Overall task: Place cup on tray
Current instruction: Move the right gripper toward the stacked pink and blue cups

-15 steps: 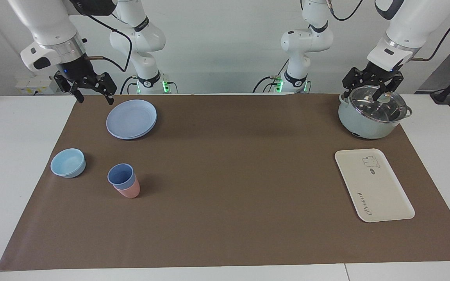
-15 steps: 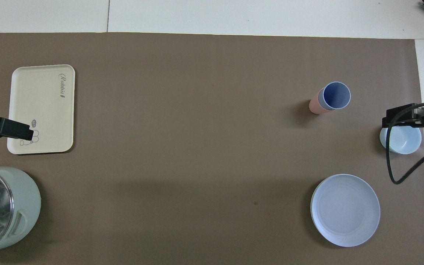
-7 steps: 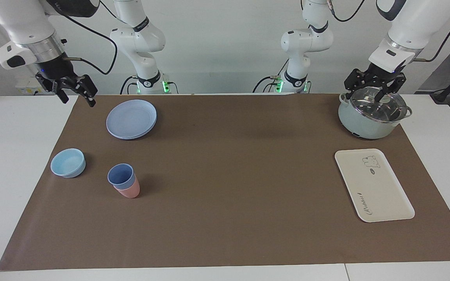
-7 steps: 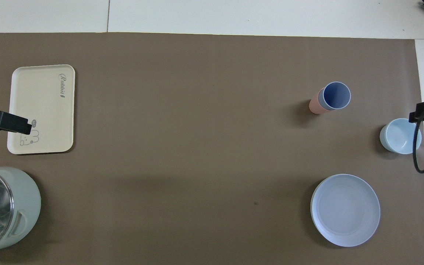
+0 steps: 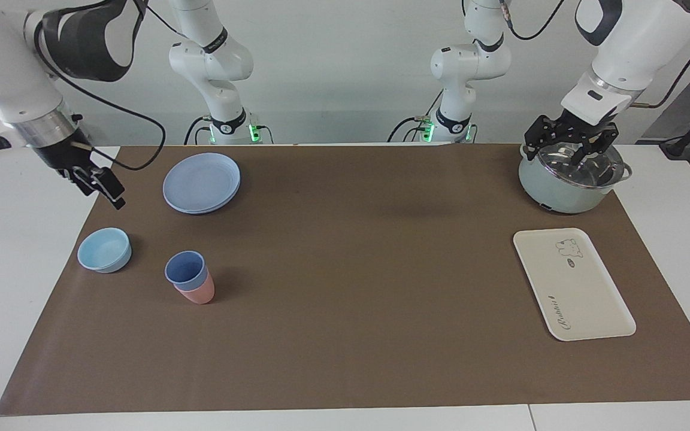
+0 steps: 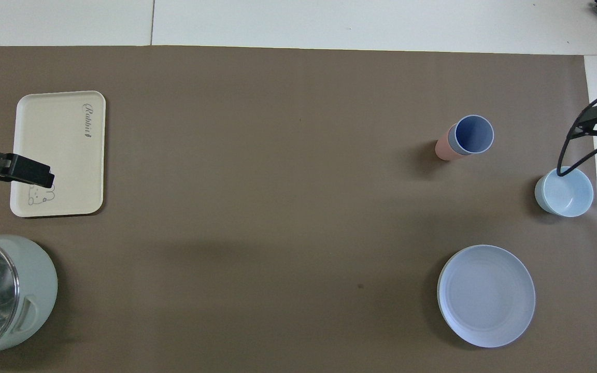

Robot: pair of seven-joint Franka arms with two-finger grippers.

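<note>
The periwinkle cup point(image 5: 185, 268) stands upright, nested in the salmon-pink tumbler point(image 5: 200, 292), toward the right arm's end of the surface point(image 5: 345, 269), well apart from the cream tray point(image 5: 572, 284) at the left arm's end. The right hand point(image 5: 98, 182) hangs above the mat's edge close to the light-blue bowl point(image 5: 104, 249), the likelier one to reach; it is open. The left hand point(image 5: 569, 143) waits, spread and empty, over the cream tray. The cup is matte, tapered, handleless.

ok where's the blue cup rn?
The blue cup sits nested in the pink cup on the brown mat, toward the right arm's end, beside the light-blue bowl and farther from the robots than the blue plate.
</note>
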